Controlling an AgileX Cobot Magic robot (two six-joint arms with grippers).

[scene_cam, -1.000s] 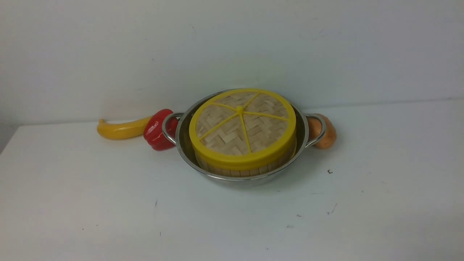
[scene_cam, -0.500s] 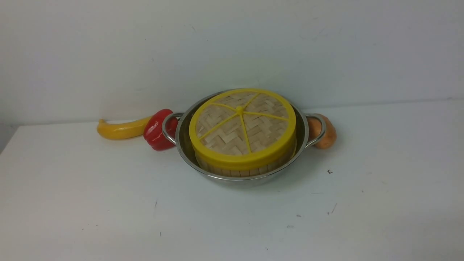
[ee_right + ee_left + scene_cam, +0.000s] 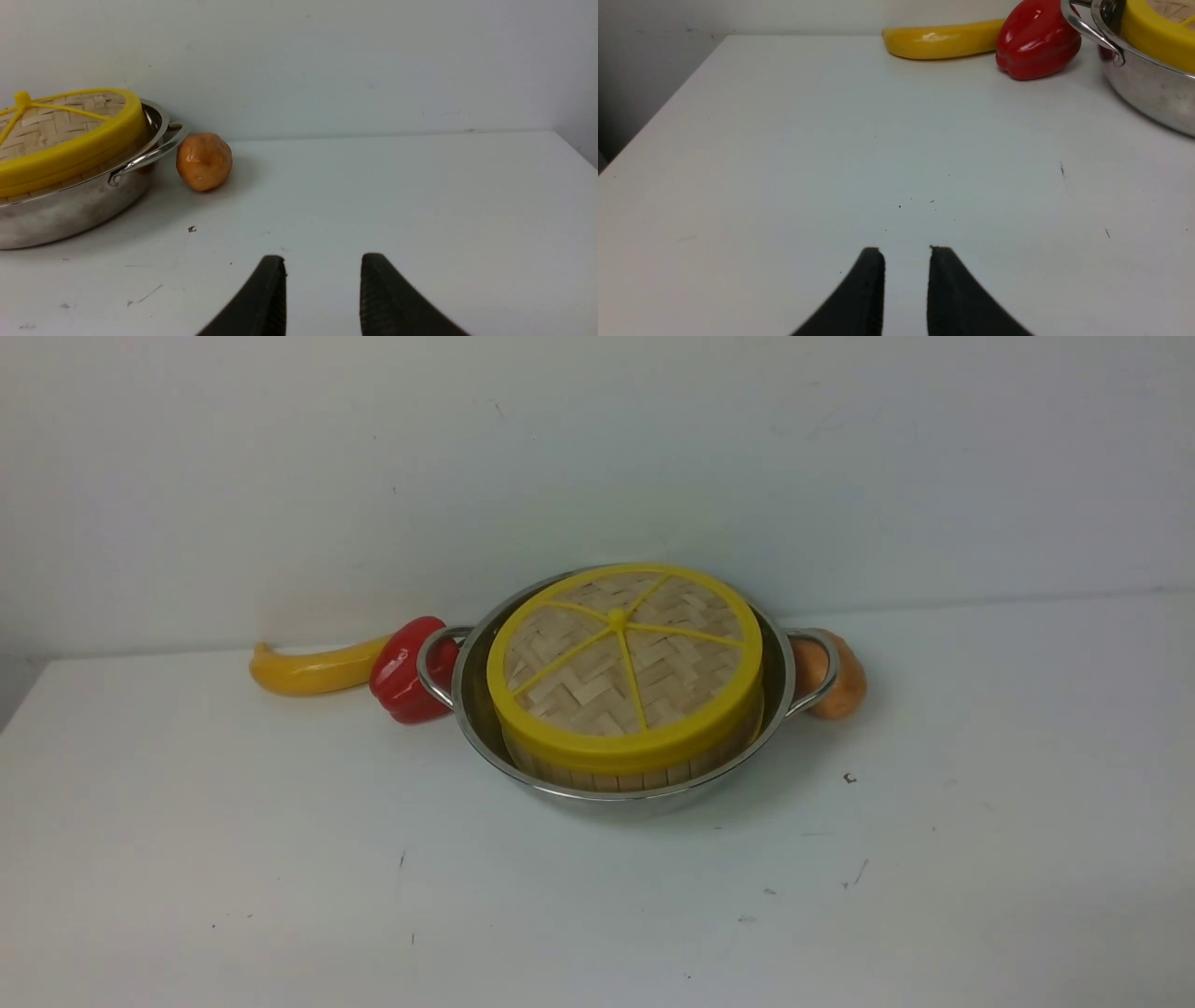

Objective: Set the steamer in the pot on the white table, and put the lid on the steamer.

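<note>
Steamer (image 3: 624, 767): seated inside the pot (image 3: 485, 728), only its strip wall seen below the lid (image 3: 624, 658).
Lid: laid flat on the steamer, rim to rim.
Pot: stood on the white table (image 3: 280, 859), a red pepper (image 3: 403, 670) touching one handle, a brown potato (image 3: 840, 677) just behind the other.
Handling: bamboo judged light and stiff; the smooth yellow rim likely slippery, the central knob (image 3: 616, 616) judged the surest hold.
Left claw (image 3: 906, 254): narrowly parted, nothing pinched, well apart from the pot.
Right claw (image 3: 322, 261): spread wider, empty, well apart from the pot.
Views: neither claw is shown by the front view; a yellow banana (image 3: 941, 39) beyond the pepper is shown in the left wrist view, not the right.
</note>
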